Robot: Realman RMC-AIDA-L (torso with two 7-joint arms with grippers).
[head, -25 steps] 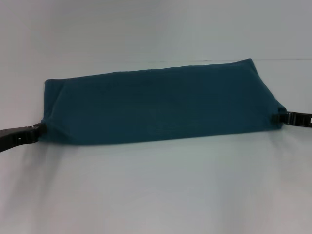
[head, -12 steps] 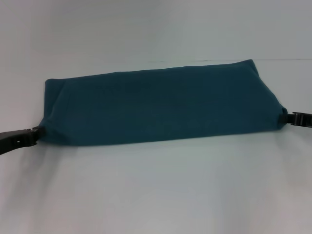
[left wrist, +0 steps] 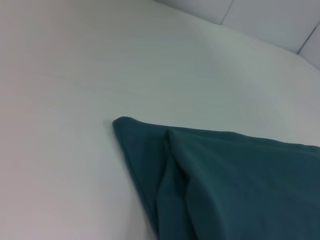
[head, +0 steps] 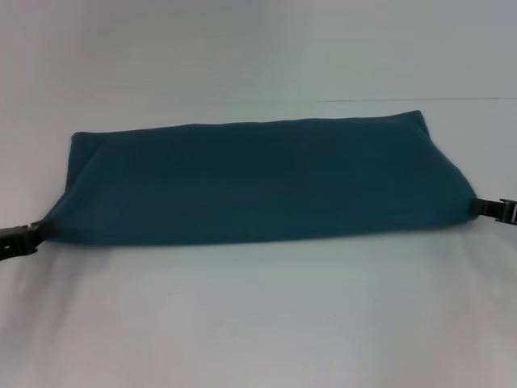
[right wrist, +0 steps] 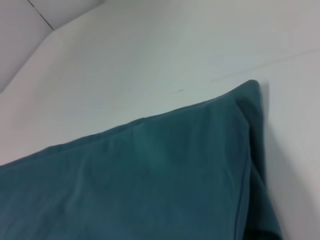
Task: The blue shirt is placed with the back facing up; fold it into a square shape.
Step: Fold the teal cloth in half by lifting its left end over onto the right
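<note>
Teal cloth, the blue shirt (head: 258, 182), hangs taut between our left gripper (head: 32, 235) and right gripper (head: 485, 208), each pinching a corner; we should lower both evenly.

A bare test or lab-style workspace is indicated. A plain white tabletop (head: 258, 323) fills the head view, with no household or shop furnishings seen on it. In the wrist views a white panelled wall (right wrist: 30, 35) with dark seams is seen at the far edge of the table. Which kind of facility this is cannot be told from the views.
</note>
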